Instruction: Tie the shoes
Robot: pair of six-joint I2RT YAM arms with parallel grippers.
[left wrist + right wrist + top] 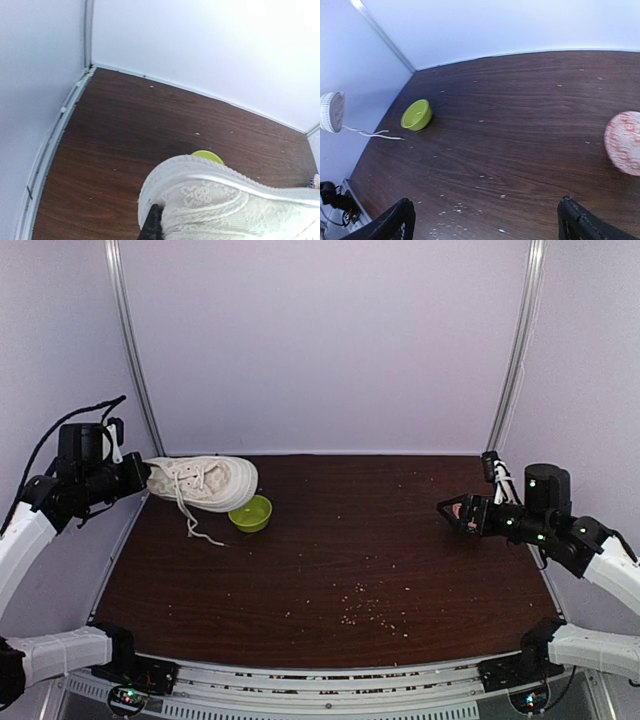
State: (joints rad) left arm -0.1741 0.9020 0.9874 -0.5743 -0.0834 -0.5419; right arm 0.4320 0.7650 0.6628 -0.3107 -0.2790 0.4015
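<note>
1. Grip comes first: my left gripper (141, 478) is at the far-left corner with its jaws pressed together, pinching the left end of the sneaker (205, 482). I take it by that end so that the tongue and eyelets are bare for the work to come.
2. The sneaker is at the far left, close to the wall (60, 360), with its toe pointing right. It looks tilted and raised, with none of the sole resting on the table (400, 560).
3. The laces (190, 515) hang loose from the eyelets, and their ends dangle in the air above the table, toward the near side. They are untied, so the knot is not yet begun.
4. A green bowl (250, 513) stands just beside the toe on its near-right side, and it looks empty. It is close enough to catch a swinging lace, so I judge the sneaker needs setting down away from it.
5. Crumbs (365, 610) are scattered over the near middle of the table, well apart from the sneaker.
6. My right gripper (456, 510) hovers over the right side of the table, well apart from the sneaker. Its jaws are spread wide with nothing between them, ready, I judge, to take a lace once the sneaker is placed.
</note>
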